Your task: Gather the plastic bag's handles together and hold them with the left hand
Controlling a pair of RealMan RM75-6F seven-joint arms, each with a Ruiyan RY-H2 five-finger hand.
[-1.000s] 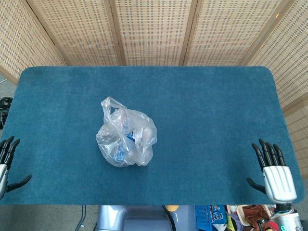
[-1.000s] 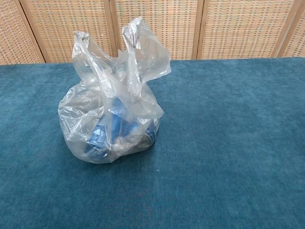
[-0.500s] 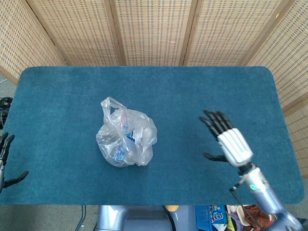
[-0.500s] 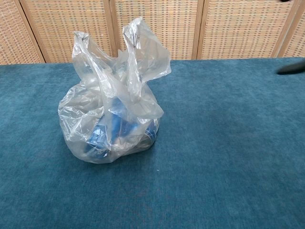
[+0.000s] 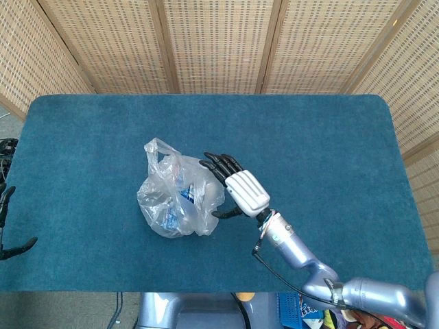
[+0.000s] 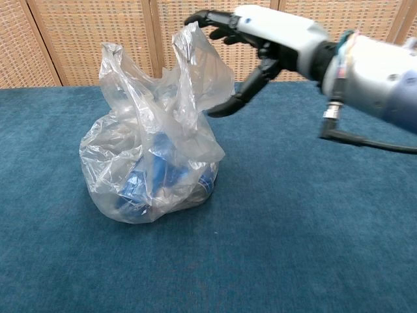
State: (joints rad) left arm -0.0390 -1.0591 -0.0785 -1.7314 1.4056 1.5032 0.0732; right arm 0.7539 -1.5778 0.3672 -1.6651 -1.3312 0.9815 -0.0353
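Observation:
A clear plastic bag [image 5: 177, 200] [image 6: 151, 169] with blue items inside stands left of centre on the blue table [image 5: 322, 151]. Its two handles stick up apart, the left handle [image 6: 117, 72] and the right handle [image 6: 199, 62]. My right hand [image 5: 235, 188] [image 6: 260, 39] hovers just right of the bag at the right handle, fingers spread and holding nothing. Only the fingertips of my left hand [image 5: 7, 229] show at the left edge in the head view, off the table, spread and empty.
Wicker screens [image 5: 219, 41] stand behind the table. The table's right half and far side are bare blue cloth. My right forearm [image 5: 309, 264] crosses the near right part of the table with a black cable along it.
My right hand has swept from the table's right side leftward to the bag's right handle. The left hand has slipped slightly further out of view. The bag has not moved.

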